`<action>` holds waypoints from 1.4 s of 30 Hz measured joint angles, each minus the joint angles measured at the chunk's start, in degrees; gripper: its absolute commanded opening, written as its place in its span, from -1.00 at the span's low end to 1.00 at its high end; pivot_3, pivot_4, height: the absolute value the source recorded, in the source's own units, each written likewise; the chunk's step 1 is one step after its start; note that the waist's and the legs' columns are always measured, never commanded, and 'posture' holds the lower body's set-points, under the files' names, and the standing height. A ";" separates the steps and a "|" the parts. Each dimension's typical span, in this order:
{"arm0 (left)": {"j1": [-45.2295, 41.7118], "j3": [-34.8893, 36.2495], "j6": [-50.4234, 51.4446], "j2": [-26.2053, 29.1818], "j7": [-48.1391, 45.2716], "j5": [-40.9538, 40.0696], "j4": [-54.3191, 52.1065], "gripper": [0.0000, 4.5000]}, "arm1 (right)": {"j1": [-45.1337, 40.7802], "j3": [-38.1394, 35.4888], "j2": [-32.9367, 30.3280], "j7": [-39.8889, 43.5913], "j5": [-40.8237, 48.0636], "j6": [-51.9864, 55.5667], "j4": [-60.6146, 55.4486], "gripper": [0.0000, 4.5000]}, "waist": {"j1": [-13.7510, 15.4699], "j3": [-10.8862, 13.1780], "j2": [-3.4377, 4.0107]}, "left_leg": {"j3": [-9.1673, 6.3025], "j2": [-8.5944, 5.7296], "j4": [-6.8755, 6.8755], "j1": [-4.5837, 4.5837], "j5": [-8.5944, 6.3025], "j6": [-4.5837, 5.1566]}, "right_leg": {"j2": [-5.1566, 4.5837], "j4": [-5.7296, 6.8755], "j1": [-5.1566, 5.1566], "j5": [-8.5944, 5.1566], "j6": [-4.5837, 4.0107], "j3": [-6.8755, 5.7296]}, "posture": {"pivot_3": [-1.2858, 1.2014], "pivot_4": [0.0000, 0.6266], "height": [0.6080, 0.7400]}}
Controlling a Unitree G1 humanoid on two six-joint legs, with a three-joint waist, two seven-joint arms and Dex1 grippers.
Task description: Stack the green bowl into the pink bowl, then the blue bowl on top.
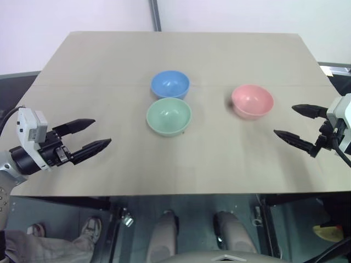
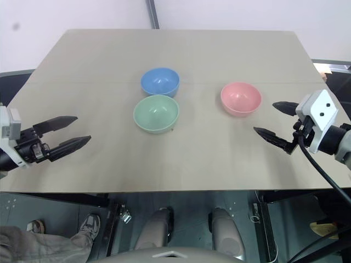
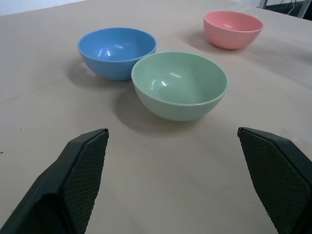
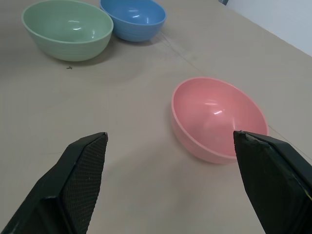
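Three bowls sitting separate, nothing stacked yet

Both hands gape wide, empty — left hand [image 1: 93, 136] faces green bowl [image 1: 169, 115] and blue bowl [image 1: 170, 84], right hand [image 1: 295, 124] beside pink bowl [image 1: 252, 101].

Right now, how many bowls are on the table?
3. The blue bowl is farthest back, the green bowl just in front of it, the pink bowl apart, to their right.

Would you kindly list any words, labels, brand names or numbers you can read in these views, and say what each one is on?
None: the green bowl, the blue bowl, the pink bowl and the table are all plain, with no readable text.
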 measured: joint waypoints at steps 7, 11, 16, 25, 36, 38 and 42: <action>-3.40 -1.04 2.58 -0.08 1.29 -0.85 -2.35 1.00 | -4.60 5.52 1.75 -1.45 -1.71 -0.51 0.64 0.99 | -0.04 0.01 -0.01 | 0.01 0.01 0.05 0.01 0.00 0.00 | 0.01 0.03 -0.01 0.00 0.01 0.01 | 0.03 -0.52 1.00; -3.84 -1.12 2.79 -0.87 1.47 -0.80 -2.64 1.00 | -5.48 7.59 2.65 -1.48 -3.03 -0.93 2.12 0.99 | -0.03 0.01 -0.02 | 0.02 0.01 0.01 -0.02 0.00 0.00 | 0.01 0.01 -0.02 0.11 -0.03 0.02 | 0.03 -0.52 1.00; -4.09 -2.24 3.60 -1.20 5.21 1.13 -6.04 1.00 | -7.79 9.86 3.85 -1.17 -3.64 -1.75 2.51 0.99 | -0.03 0.01 -0.02 | 0.02 0.01 -0.01 -0.02 0.00 0.01 | 0.01 0.03 -0.05 0.16 -0.08 0.02 | 0.03 -0.52 1.00; -16.48 -22.70 1.64 9.56 9.31 19.38 -14.52 1.00 | -8.02 12.12 5.13 2.30 0.29 -1.23 -0.72 0.99 | 0.26 0.09 -0.13 | 0.04 -0.03 0.05 -0.04 0.00 0.00 | 0.02 0.04 -0.04 0.17 -0.06 0.05 | 0.03 -0.52 1.00; -22.13 -28.05 0.22 4.75 2.31 16.76 -10.12 1.00 | -18.40 23.79 7.44 -4.19 -15.85 -4.31 10.88 0.99 | -1.30 0.12 -0.09 | 0.09 0.00 0.02 -0.13 0.00 0.01 | 0.05 0.14 -0.24 0.21 -0.09 0.10 | 0.03 -0.52 1.00; -20.63 -25.11 -2.45 2.89 1.61 15.68 -8.96 1.00 | -21.48 27.34 8.90 -3.73 -18.63 -5.31 14.66 0.99 | -1.36 0.13 -0.10 | 0.09 0.00 0.02 -0.17 0.00 0.01 | 0.04 0.12 -0.25 0.21 -0.10 0.11 | 0.03 -0.52 1.00; -17.96 -21.04 -3.84 2.84 -2.18 12.63 -8.28 1.00 | -25.66 31.17 10.58 -1.45 -21.60 -7.51 20.90 0.99 | -1.30 0.15 -0.08 | 0.09 0.00 0.01 -0.18 0.00 0.01 | 0.03 0.12 -0.25 0.21 -0.10 0.11 | 0.03 -0.52 1.00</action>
